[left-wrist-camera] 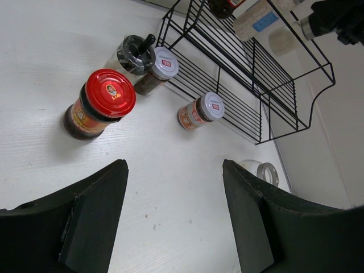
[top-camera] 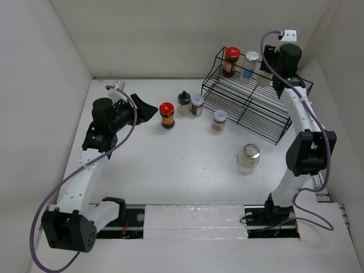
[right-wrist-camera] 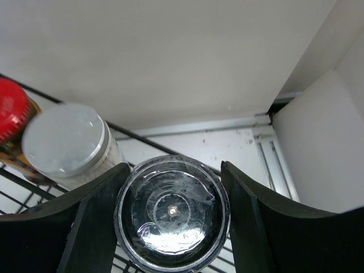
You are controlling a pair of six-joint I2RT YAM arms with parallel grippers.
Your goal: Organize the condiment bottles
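Right fingers (right-wrist-camera: pixel 94 227) are closed on a clear-lidded jar (right-wrist-camera: pixel 172 213) near the middle of the upper tier of the black wire rack (top-camera: pixel 244 105). Whether the jar is resting on the wires cannot be told. Two jars are stood on that tier to its left: a grey-lidded jar (top-camera: pixel 249 63), then a red-capped jar (top-camera: pixel 231 58).

Left fingers (left-wrist-camera: pixel 94 222) are held moderately apart with nothing between them, well left of the rack.

Five jars are seen on the tabletop (top-camera: pixel 170 170):
- A second red-capped jar (top-camera: pixel 166 114) is left of the rack.
- A black-lidded jar (top-camera: pixel 183 103) and a silver-lidded jar (top-camera: pixel 197 104) are side by side, just off the rack's left corner.
- A white-lidded jar (top-camera: pixel 219 119) is just beside the rack's front edge.
- A clear jar (top-camera: pixel 248 157) is in front of the rack, apart from the others.
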